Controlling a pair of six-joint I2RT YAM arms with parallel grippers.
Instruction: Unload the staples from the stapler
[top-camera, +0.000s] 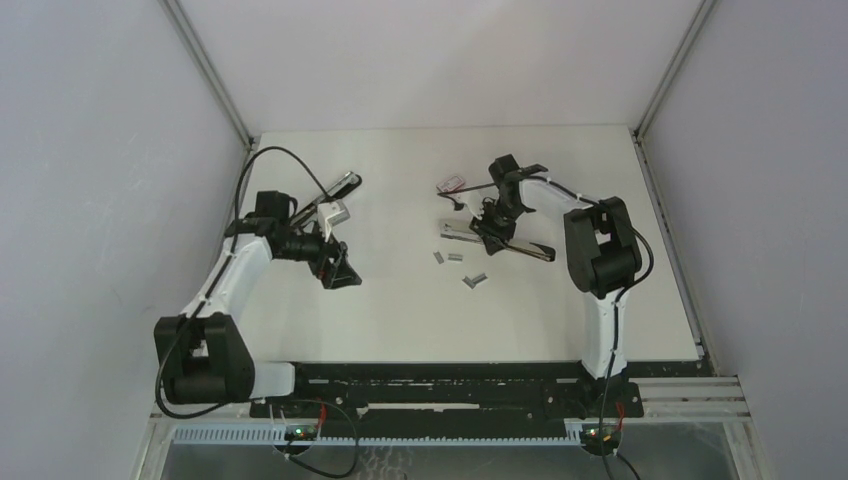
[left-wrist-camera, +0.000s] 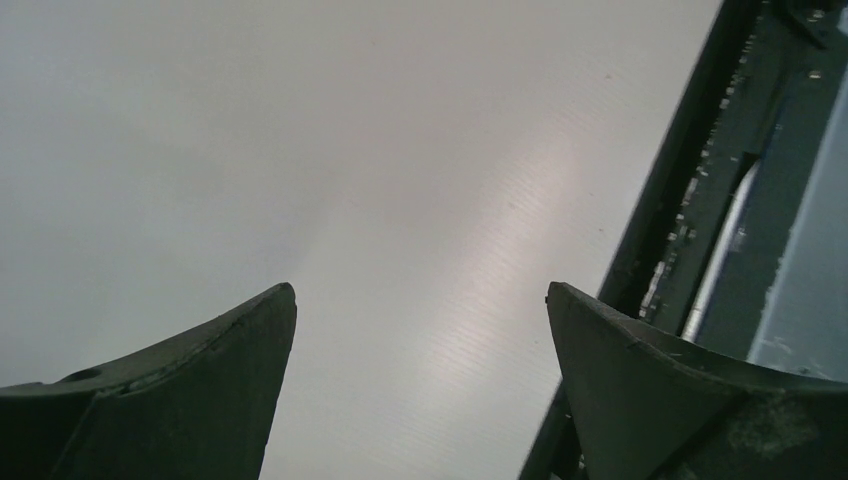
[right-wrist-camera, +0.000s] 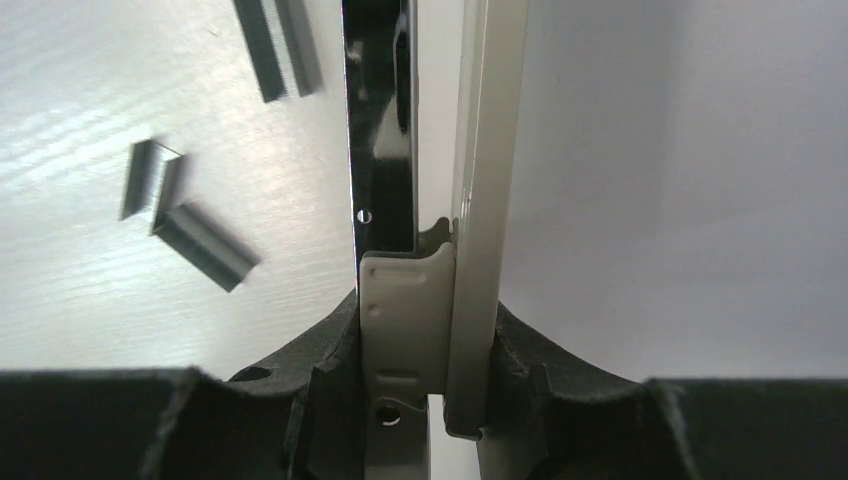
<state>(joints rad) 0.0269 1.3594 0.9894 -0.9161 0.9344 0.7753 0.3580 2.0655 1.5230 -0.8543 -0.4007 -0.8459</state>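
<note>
Right wrist view shows the right gripper (right-wrist-camera: 425, 325) clamped on the stapler (right-wrist-camera: 482, 150), whose two narrow bars stand side by side between the jaws and run away from the camera. Loose staples (right-wrist-camera: 205, 245) lie in short strips on the white table (right-wrist-camera: 80, 300) to the left of the bars, clear of the fingers. From the top camera, the stapler sits right of the table's centre, the strips just in front of it. The left gripper (top-camera: 338, 270) hangs with its jaws wide apart above the table, well apart from the stapler.
</note>
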